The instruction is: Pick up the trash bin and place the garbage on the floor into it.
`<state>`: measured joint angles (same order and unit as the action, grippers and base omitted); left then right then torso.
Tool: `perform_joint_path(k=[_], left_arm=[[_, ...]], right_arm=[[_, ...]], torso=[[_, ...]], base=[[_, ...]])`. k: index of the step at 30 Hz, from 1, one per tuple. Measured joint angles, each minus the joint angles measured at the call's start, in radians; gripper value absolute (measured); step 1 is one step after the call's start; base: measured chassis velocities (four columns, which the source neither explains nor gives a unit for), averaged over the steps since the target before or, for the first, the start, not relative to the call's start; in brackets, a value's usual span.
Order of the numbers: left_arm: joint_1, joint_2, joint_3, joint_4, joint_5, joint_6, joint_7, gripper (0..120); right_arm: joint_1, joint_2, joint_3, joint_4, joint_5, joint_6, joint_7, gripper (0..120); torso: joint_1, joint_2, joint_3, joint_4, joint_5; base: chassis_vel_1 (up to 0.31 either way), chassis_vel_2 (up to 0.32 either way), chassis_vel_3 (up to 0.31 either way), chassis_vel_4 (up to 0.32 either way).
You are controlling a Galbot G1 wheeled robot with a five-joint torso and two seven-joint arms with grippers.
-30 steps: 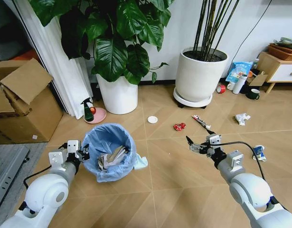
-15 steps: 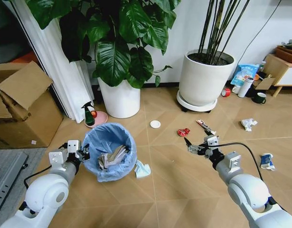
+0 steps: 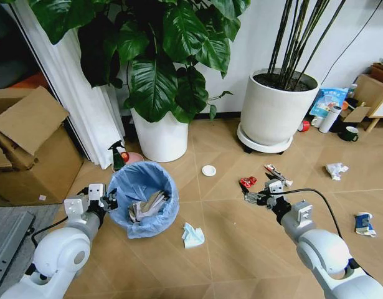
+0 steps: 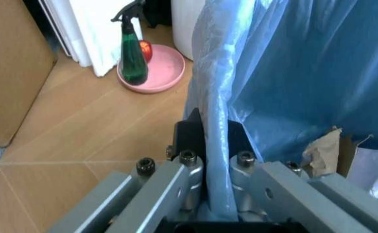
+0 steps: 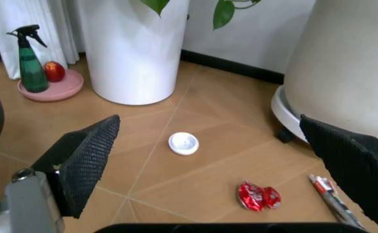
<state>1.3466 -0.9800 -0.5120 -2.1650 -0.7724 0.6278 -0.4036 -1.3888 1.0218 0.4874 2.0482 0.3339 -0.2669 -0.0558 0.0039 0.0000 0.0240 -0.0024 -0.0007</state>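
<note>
Left gripper is clamped on the rim of the trash bin; in the left wrist view the pale blue liner passes between the closed fingers. Paper scraps lie inside the bin. Right gripper hangs above the floor, fingers spread wide apart and holding nothing. Just past its fingertips lies the red wrapper; the long thin wrapper is beside that, and the white disc farther out. A white tissue wad lies between the grippers, near the bin.
</note>
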Motion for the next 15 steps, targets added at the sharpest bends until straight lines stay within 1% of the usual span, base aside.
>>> perform_joint_path(k=[4, 7, 8, 9, 10, 12, 13, 14, 15], left_arm=[[0.003, -0.003, -0.002, 0.000, 0.000, 0.000, -0.003, 0], [0.008, -0.006, -0.004, 0.000, 0.000, 0.000, -0.009, 0], [0.010, -0.008, -0.005, 0.000, 0.000, 0.000, -0.010, 0], [0.013, -0.009, -0.003, 0.000, 0.001, 0.000, -0.012, 0], [0.013, -0.009, -0.003, 0.000, 0.001, 0.000, -0.012, 0], [0.015, -0.009, 0.000, 0.000, 0.002, 0.000, -0.014, 0], [0.015, -0.009, 0.000, 0.000, 0.002, 0.000, -0.014, 0], [0.016, -0.008, 0.001, 0.000, 0.002, 0.000, -0.015, 0], [0.017, -0.008, 0.002, 0.000, 0.002, 0.001, -0.016, 0]], right_arm=[[0.011, -0.014, -0.028, -0.026, 0.025, 0.000, -0.001, 100], [0.031, -0.028, -0.069, -0.058, 0.061, 0.000, -0.008, 100], [0.046, -0.037, -0.096, -0.078, 0.085, 0.000, -0.011, 100], [0.079, -0.050, -0.154, -0.114, 0.120, 0.000, -0.012, 100], [0.079, -0.050, -0.154, -0.114, 0.120, 0.000, -0.012, 100], [0.134, -0.068, -0.232, -0.165, 0.144, 0.005, -0.020, 100], [0.134, -0.068, -0.232, -0.165, 0.144, 0.005, -0.020, 100], [0.183, -0.079, -0.285, -0.211, 0.148, 0.017, -0.042, 100], [0.229, -0.086, -0.335, -0.260, 0.148, 0.032, -0.076, 100]], torso=[[0.000, 0.000, 0.000, 0.0002, -0.0004], [0.000, 0.000, 0.000, 0.0001, 0.0001], [0.000, 0.000, 0.000, 0.0001, -0.0002], [0.000, 0.000, 0.000, 0.0000, -0.0001], [0.000, 0.000, 0.000, 0.0000, -0.0001], [0.000, 0.000, 0.000, 0.0000, 0.0006], [0.000, 0.000, 0.000, 0.0000, 0.0006], [0.000, 0.000, 0.000, -0.0002, -0.0002], [0.000, 0.000, 0.000, 0.0003, -0.0005]], base=[[-0.047, 0.126, 0.058, -0.127], [-0.015, 0.070, 0.012, -0.015], [0.000, 0.000, 0.000, 0.000], [0.000, 0.000, 0.000, 0.000], [0.000, 0.000, 0.000, 0.000], [0.007, -0.054, -0.023, 0.016], [0.014, -0.054, -0.020, 0.020], [0.000, 0.000, 0.000, 0.000], [0.000, 0.000, 0.000, 0.000]])
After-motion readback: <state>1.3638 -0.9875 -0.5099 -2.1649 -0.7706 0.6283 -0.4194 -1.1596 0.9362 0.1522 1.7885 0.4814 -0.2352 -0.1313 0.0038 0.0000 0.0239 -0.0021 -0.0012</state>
